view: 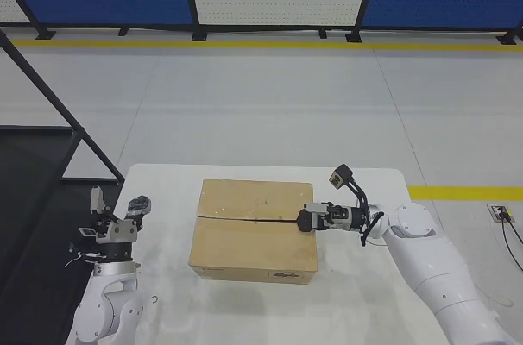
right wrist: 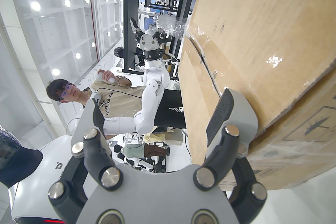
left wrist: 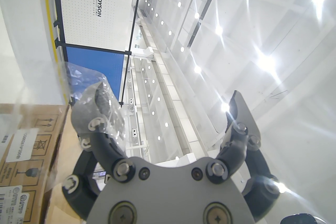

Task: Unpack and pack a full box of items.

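Observation:
A shut cardboard box point(view: 255, 228) sits mid-table, its two top flaps meeting at a seam point(view: 244, 219). My right gripper point(view: 303, 220) is at the box's right end, level with the seam. In the right wrist view this gripper point(right wrist: 160, 109) is open, with one pad point(right wrist: 220, 114) against the top edge of the box point(right wrist: 262, 38) near the seam point(right wrist: 203, 59). My left gripper point(view: 117, 203) stands at the table's left edge, pointing upward, apart from the box. It is open point(left wrist: 170, 96), and a crumpled strip of clear tape point(left wrist: 86, 86) clings to one finger.
The white table point(view: 166, 293) has bare room left and right of the box. A black metal frame point(view: 37, 129) stands off the table's left side. A labelled side of the box point(left wrist: 29, 146) lies close beside the left gripper.

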